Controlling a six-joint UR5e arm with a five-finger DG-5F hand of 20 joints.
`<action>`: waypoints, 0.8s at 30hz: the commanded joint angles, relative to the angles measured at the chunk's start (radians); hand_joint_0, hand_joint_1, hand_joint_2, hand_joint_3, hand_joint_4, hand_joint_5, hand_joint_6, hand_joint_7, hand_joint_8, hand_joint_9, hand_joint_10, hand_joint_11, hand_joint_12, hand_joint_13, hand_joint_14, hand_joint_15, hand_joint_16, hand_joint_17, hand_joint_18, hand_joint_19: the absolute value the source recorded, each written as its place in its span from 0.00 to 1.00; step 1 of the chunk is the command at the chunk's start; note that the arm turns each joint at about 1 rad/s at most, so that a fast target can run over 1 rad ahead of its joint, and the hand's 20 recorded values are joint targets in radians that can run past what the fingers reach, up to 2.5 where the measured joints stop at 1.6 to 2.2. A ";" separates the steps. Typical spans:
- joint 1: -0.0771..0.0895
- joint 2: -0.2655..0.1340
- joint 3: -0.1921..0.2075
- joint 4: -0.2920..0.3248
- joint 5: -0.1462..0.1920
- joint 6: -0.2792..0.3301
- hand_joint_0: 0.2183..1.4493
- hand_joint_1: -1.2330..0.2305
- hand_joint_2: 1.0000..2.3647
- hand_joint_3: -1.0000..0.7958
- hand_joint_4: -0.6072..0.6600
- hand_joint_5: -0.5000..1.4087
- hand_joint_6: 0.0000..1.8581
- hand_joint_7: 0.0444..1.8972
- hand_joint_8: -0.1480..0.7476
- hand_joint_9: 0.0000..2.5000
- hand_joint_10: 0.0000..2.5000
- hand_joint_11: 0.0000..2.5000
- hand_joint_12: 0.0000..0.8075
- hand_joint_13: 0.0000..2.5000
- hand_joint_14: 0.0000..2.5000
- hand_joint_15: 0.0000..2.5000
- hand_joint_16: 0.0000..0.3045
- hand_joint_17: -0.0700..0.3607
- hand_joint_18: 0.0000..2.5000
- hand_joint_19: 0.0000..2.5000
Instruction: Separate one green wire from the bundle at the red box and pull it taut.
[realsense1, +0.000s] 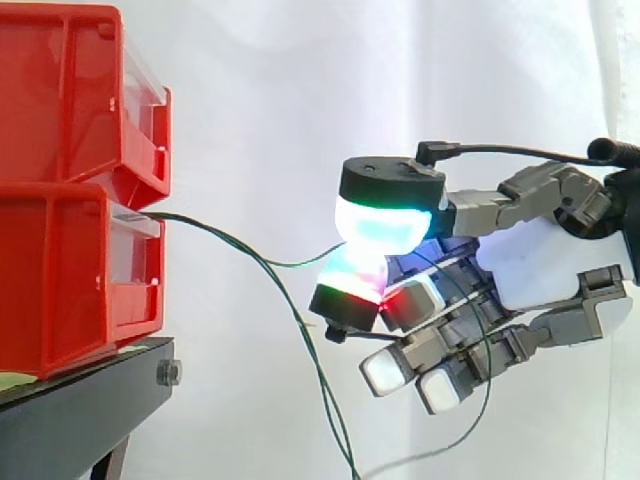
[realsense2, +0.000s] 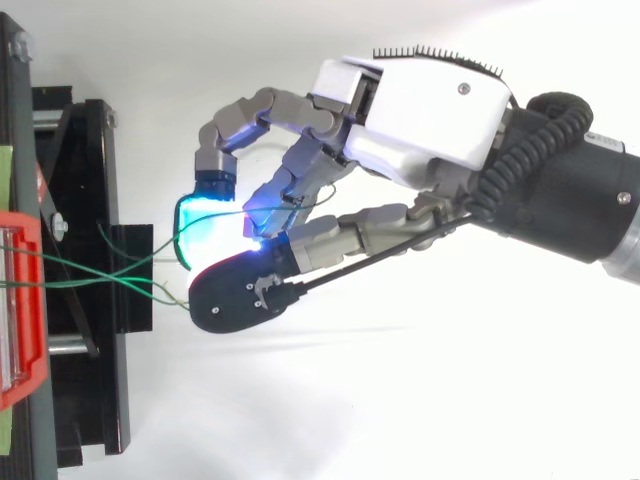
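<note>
Pinching one green wire (realsense1: 300, 265) between two glowing fingers (realsense1: 385, 222), the hand (realsense2: 420, 110) hovers off the black stand's (realsense1: 80, 410) edge, beside the red bins (realsense1: 60, 270); another wire (realsense1: 320, 390) hangs slack.

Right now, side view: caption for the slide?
Hand pinches one green wire between glowing pads; the wire sags back to the lower red bin.

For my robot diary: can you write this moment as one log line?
hand: shut on thin green wire | wire: leads from lower red plastic bin, curved, not yet taut | other green wires: hanging loose
</note>
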 joint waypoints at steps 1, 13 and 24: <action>-0.003 0.000 -0.001 0.001 -0.001 0.002 0.26 0.38 0.00 0.28 0.55 0.17 0.49 0.54 0.47 0.46 0.01 0.47 0.44 0.38 0.01 0.21 0.16 0.42 0.35 0.24; -0.013 0.000 0.001 0.056 -0.001 -0.086 0.26 0.48 0.00 0.28 0.56 0.17 0.47 0.53 0.48 0.48 0.01 0.46 0.46 0.41 0.01 0.22 0.17 0.44 0.37 0.25; -0.023 0.000 -0.001 0.170 -0.001 -0.300 0.30 0.39 0.01 0.42 0.55 0.17 0.48 0.56 0.47 0.48 0.01 0.47 0.45 0.41 0.01 0.23 0.17 0.43 0.37 0.25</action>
